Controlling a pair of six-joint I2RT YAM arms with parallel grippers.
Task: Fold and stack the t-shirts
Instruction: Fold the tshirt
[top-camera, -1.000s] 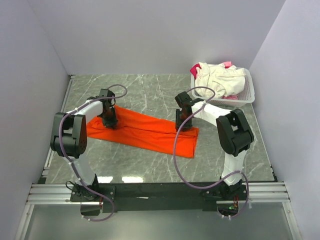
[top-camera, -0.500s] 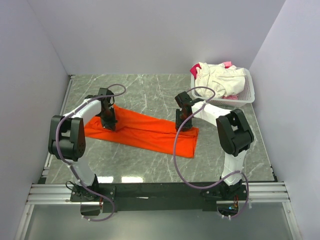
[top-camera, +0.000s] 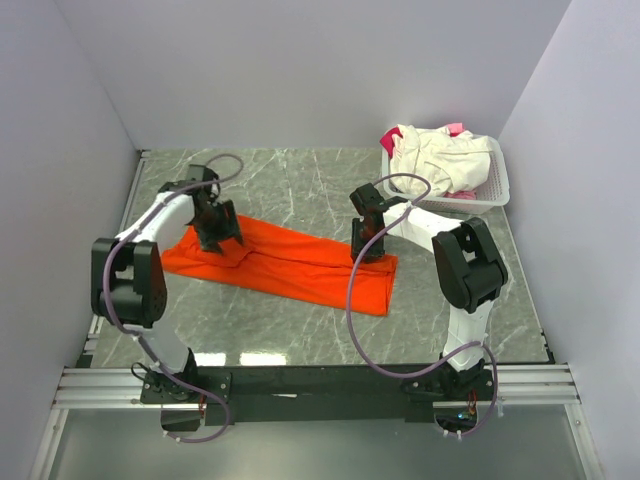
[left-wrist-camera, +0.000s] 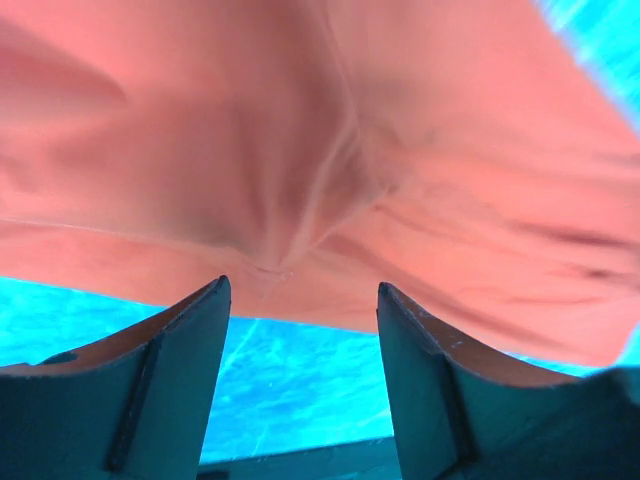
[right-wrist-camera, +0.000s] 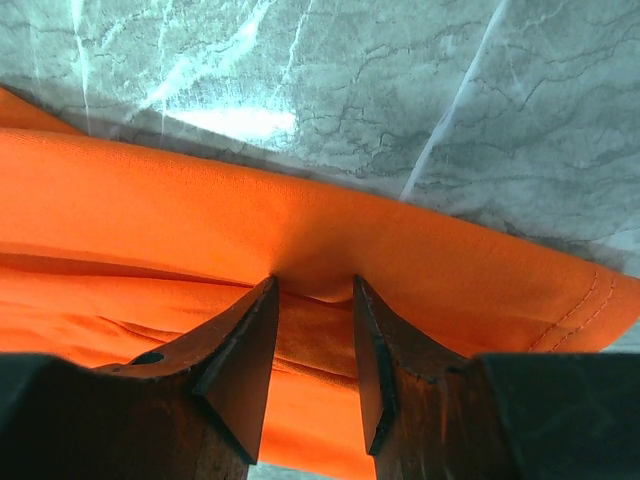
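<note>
The orange t-shirt (top-camera: 290, 262) lies folded into a long band across the marble table. My left gripper (top-camera: 222, 238) hangs over its left end; in the left wrist view the gripper (left-wrist-camera: 303, 290) is open, bare table between its fingers and the wrinkled orange t-shirt (left-wrist-camera: 300, 150) just past the tips. My right gripper (top-camera: 362, 250) is down on the band's right part. In the right wrist view that gripper (right-wrist-camera: 315, 285) is part open, its fingertips apart over the orange t-shirt (right-wrist-camera: 200, 210). A cream-white t-shirt (top-camera: 430, 155) and a pink one (top-camera: 455, 128) are heaped at the back right.
The white slatted basket (top-camera: 497, 190) holding the heaped shirts stands at the back right against the wall. Grey walls close in the table on three sides. Marble table (top-camera: 300, 180) shows behind the orange band and in front of it.
My left gripper has opened, let go of the orange shirt's left end and drawn back up and to the left. The right arm has not moved.
</note>
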